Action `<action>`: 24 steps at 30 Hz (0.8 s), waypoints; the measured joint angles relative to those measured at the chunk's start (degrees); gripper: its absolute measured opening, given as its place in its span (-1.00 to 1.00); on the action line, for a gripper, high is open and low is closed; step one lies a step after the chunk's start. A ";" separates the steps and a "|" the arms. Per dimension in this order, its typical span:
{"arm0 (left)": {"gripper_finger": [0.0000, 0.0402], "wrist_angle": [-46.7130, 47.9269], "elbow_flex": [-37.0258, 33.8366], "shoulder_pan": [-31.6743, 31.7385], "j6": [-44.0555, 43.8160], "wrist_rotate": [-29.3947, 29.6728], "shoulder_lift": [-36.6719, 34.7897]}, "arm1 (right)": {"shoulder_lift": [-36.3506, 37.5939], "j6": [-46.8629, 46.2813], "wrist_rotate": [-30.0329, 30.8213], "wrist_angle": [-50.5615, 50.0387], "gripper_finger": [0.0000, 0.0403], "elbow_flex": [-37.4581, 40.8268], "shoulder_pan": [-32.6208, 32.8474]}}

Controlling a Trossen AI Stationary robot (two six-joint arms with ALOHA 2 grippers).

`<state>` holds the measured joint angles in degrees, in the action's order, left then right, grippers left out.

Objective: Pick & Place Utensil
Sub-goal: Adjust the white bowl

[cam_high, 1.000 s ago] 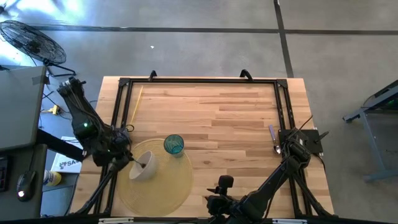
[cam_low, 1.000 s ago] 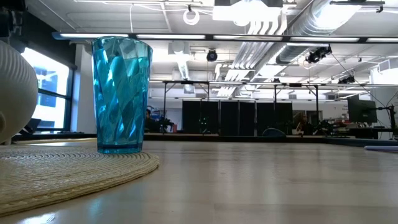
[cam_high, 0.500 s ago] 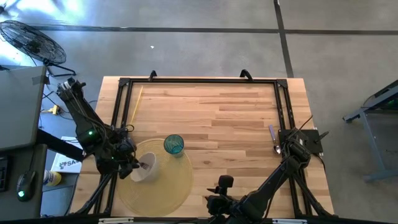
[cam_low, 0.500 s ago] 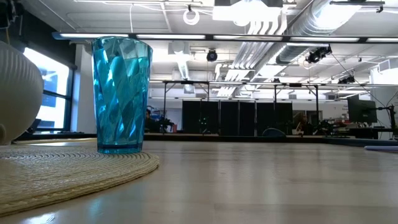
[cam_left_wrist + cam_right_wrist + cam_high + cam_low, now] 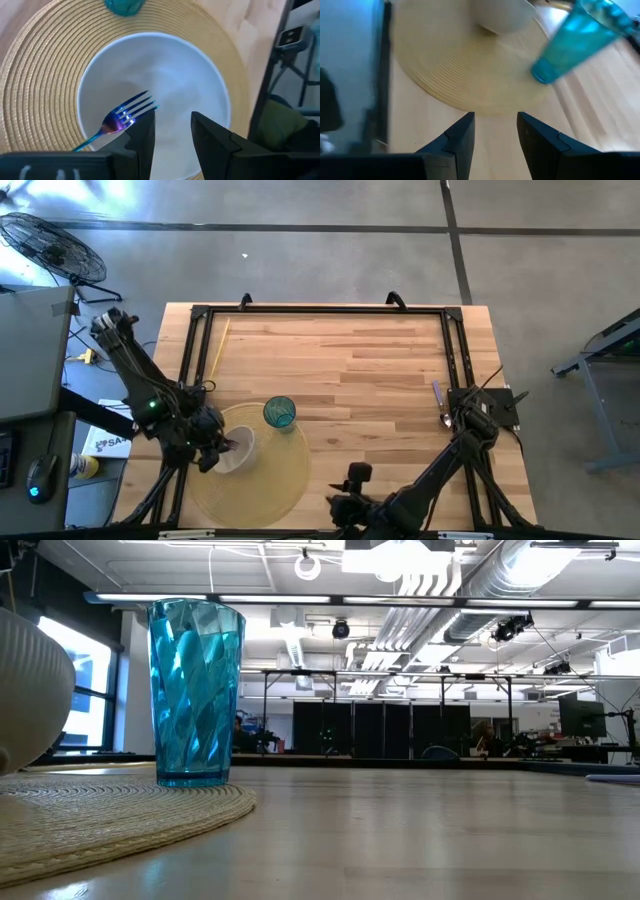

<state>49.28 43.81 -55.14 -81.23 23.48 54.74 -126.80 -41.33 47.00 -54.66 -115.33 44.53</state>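
Observation:
An iridescent blue fork lies inside the white bowl, tines over the bowl's middle and handle toward the rim. The bowl rests on a round woven placemat, and its ribbed side shows in the low view. My left gripper hovers open above the bowl, with the fork beside one finger. My right gripper is open near the table's near edge, facing the mat. My left gripper is open over the bowl, coming from above. The fork's tines end right beside one finger. I cannot tell whether they touch. The fork rests on the bowl's inside.
A blue ribbed tumbler stands upright on the mat's far edge. A second purple utensil lies on the wood near the right rail. A black frame borders the table. Bare wood spreads between the mat and the right side.
My left gripper has moved a little toward the table's near edge, over the bowl. The bowl has shifted slightly on the mat; in the low view its side reaches farther into the picture than before.

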 joint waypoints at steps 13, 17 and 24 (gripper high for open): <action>-0.38 -11.70 0.00 0.00 6.82 -0.01 4.20 | -2.31 30.76 -8.29 29.60 -0.30 -0.02 -4.82; -0.38 -12.00 0.00 -0.01 7.59 0.06 4.22 | -5.03 38.71 -13.05 39.19 -0.30 -0.02 -7.19; -0.38 -17.93 0.00 -0.04 9.83 -0.52 6.68 | -6.40 41.36 -15.41 41.35 -0.30 0.00 -10.23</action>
<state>31.35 43.81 -55.18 -71.40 22.96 61.42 -133.21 0.03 31.60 -13.31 -115.33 34.30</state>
